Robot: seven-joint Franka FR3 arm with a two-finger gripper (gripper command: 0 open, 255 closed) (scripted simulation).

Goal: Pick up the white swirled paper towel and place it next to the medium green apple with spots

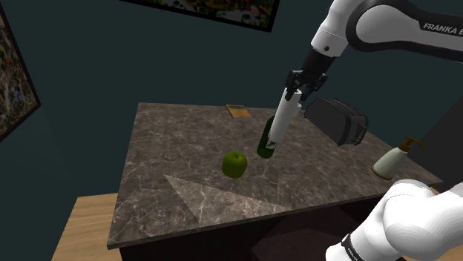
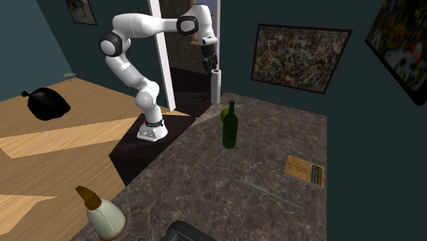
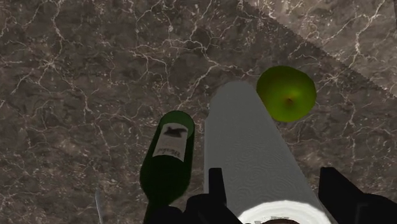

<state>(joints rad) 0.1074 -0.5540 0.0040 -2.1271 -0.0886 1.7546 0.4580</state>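
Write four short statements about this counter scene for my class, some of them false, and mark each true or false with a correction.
1. The gripper is shut on the white paper towel roll. True.
2. The green bottle lies on its side. False: it stands upright on the marble counter.
3. The apple is red. False: it is green.
4. A soap dispenser stands on the counter. True.
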